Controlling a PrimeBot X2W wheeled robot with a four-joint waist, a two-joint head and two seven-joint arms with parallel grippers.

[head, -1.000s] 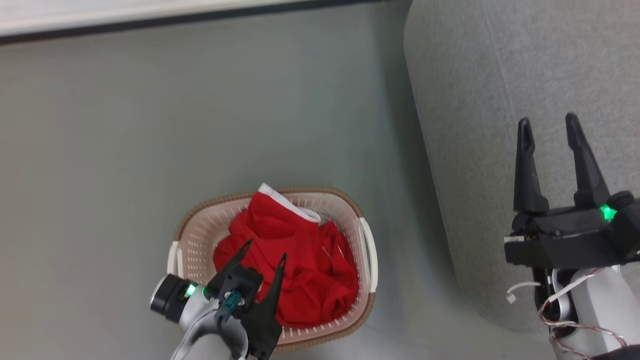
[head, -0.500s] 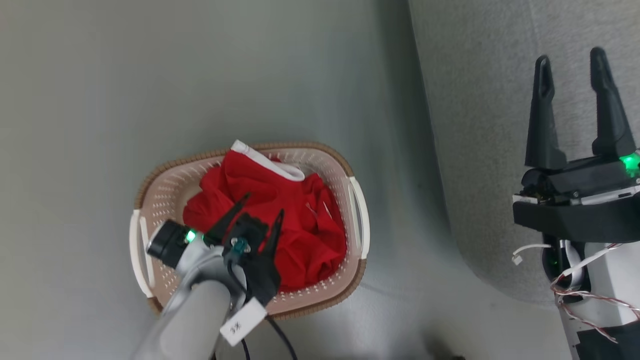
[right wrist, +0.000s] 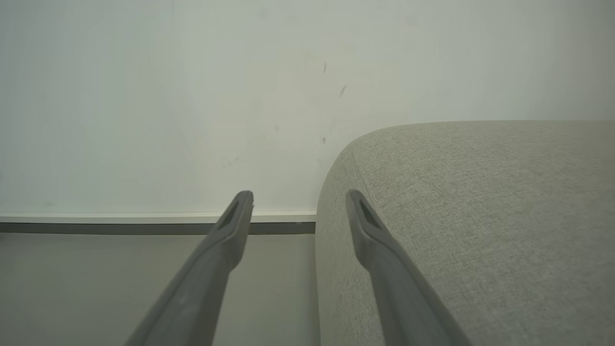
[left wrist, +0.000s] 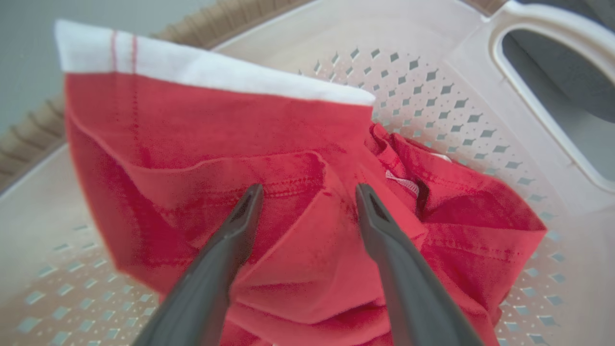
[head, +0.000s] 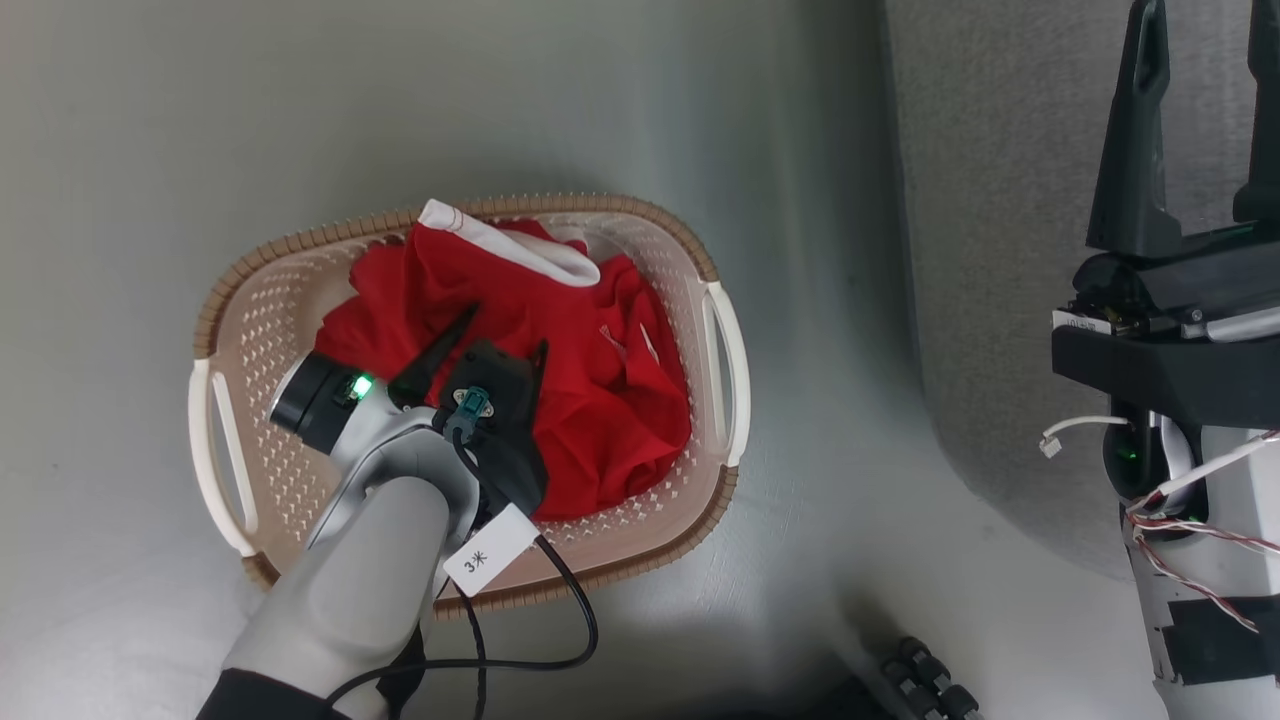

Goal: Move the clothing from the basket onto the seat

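Left gripper hangs low in the basket, fingers apart, straddling a fold of the clothing heaped inside, lined up for a pinch. Over by the seat, right gripper idles, fingers apart, empty, probably just keeping clear.
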